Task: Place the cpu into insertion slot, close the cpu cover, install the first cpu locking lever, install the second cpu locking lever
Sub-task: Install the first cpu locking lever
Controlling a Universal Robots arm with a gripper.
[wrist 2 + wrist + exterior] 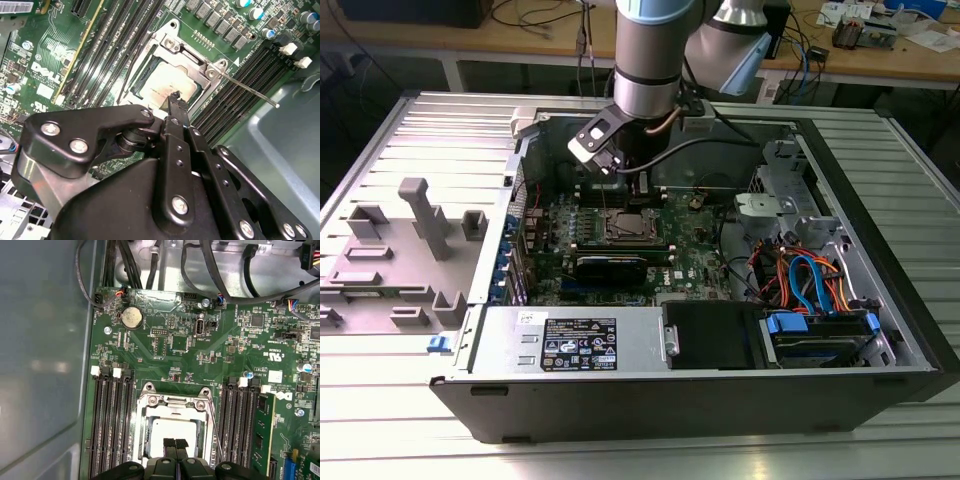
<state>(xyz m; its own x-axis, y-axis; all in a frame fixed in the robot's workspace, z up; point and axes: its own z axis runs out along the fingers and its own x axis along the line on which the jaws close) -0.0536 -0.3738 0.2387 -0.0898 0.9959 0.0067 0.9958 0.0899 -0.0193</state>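
Cpu (172, 429) in insertion slot (145, 425), just beneath gripper (175, 442)

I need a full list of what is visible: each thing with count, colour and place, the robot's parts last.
table: one, grey ribbed metal, under the case.
computer case: one, black, open, on the table.
fixture: one, grey, on the table, exterior view's left.
motherboard: one, green, inside the case.
insertion slot: one, silvery rim, mid-motherboard.
cpu: one, silvery-grey, in the insertion slot.
locking lever: at least one, thin silvery rod, beside the slot.
memory slots: several, black, both sides of the slot.
coin battery: one, silvery, on the motherboard.
cables: several, blue and orange, inside the case.
arm: one, grey, above the case.
pincer: one, black, shut, over the cpu.
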